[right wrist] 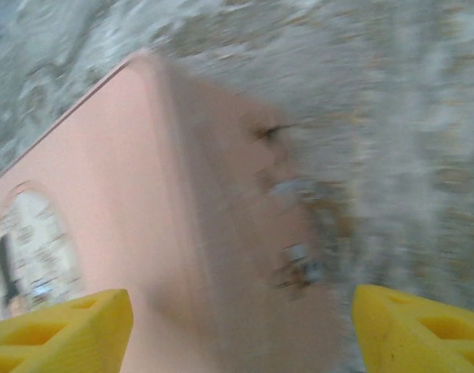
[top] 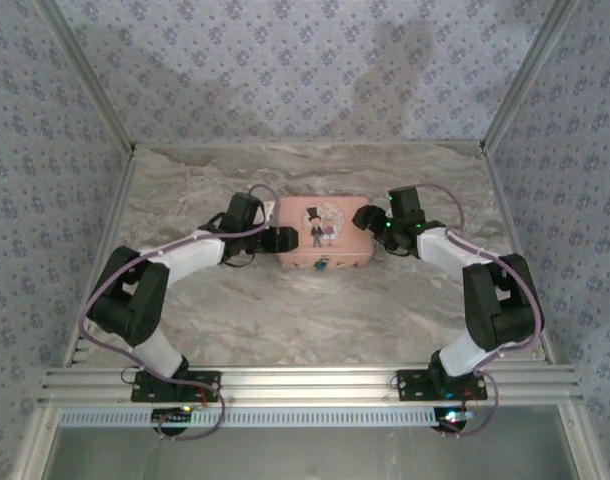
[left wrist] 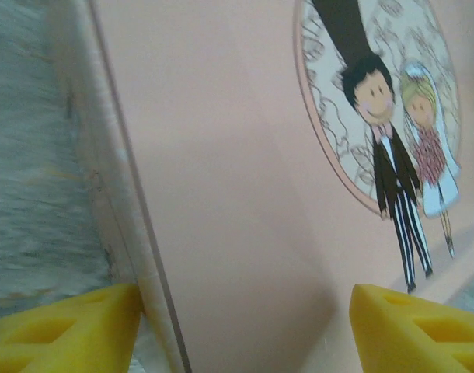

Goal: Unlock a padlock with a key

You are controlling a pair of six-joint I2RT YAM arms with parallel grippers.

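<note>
From where I stand, the left gripper (top: 281, 239) is at the left end of the pink box (top: 335, 250), which sits toward the far middle of the marble table (top: 285, 320). Its jaws are spread wide. In the left wrist view 1 yellow fingertip hangs by the box's edge and the other over the lid, near the cartoon wedding couple (left wrist: 385, 148), and neither grips anything. On the near face of the box, about midway along, there is a small dark fitting (top: 322, 265) that I take to be the padlock, though it is too small to be sure. I cannot tell where the key is. Further right, the right gripper (top: 368, 218) is at the box's right end with its jaws just as wide. Its wrist view is blurred, showing the pink side wall and 2 small pale metal bits on it, with the box's corner between the fingers. My reading is that the task is at an early step: the 2 arms flank the box, perhaps to steady or turn it, and the lock is not yet touched. The next move, I would judge, calls for 1 hand to brace the box or lock while the other finds the key and takes it by its bow, so the blade can be lined up with the keyway.
</note>
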